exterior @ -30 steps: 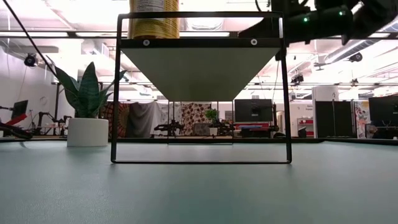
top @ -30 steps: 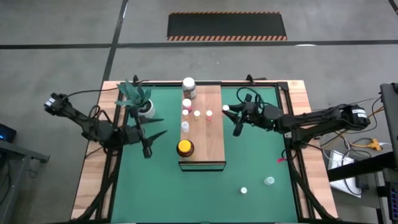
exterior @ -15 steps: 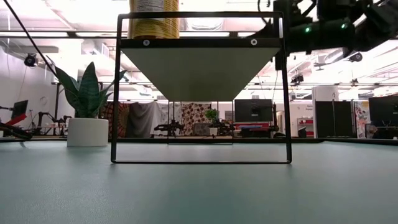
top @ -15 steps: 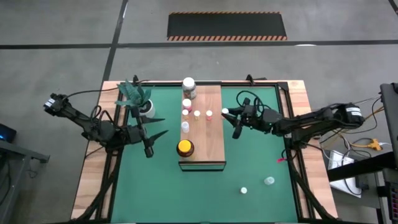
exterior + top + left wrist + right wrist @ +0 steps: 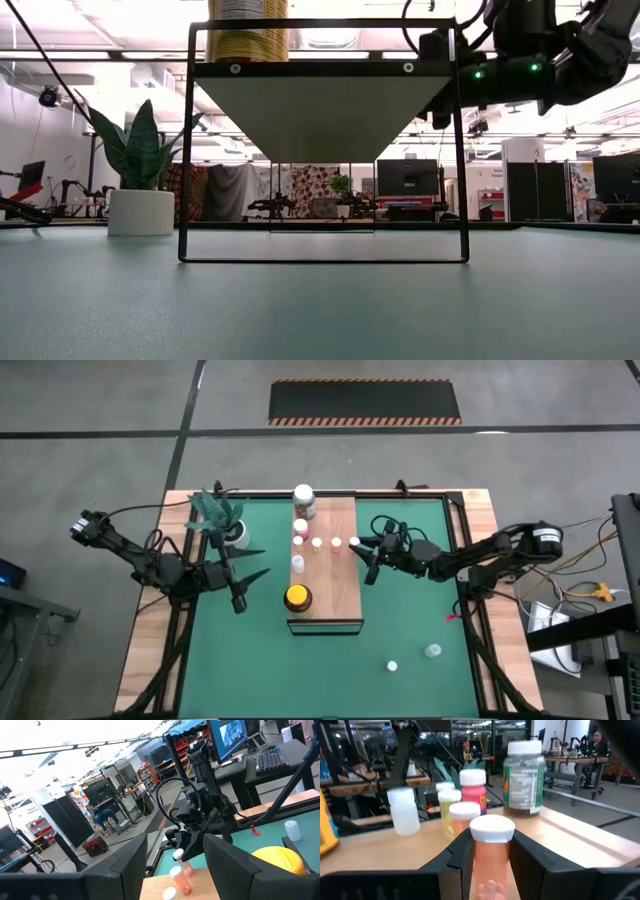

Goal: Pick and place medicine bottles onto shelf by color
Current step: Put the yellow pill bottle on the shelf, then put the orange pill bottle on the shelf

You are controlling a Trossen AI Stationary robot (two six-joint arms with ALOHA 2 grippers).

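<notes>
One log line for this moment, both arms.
right gripper: shut on small bottle, at shelf | left gripper: open, empty, beside shelf

Bottles (image 5: 315, 544) on shelf (image 5: 335, 585); plant (image 5: 222, 517) left.

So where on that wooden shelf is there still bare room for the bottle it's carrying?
The shelf is bare along its right half except for one small bottle, and near its front edge right of the yellow-lidded jar. The far-left strip is crowded: white-lidded jar and small bottles. The right gripper holds a white-capped bottle at the right edge; the left gripper waits left.
</notes>
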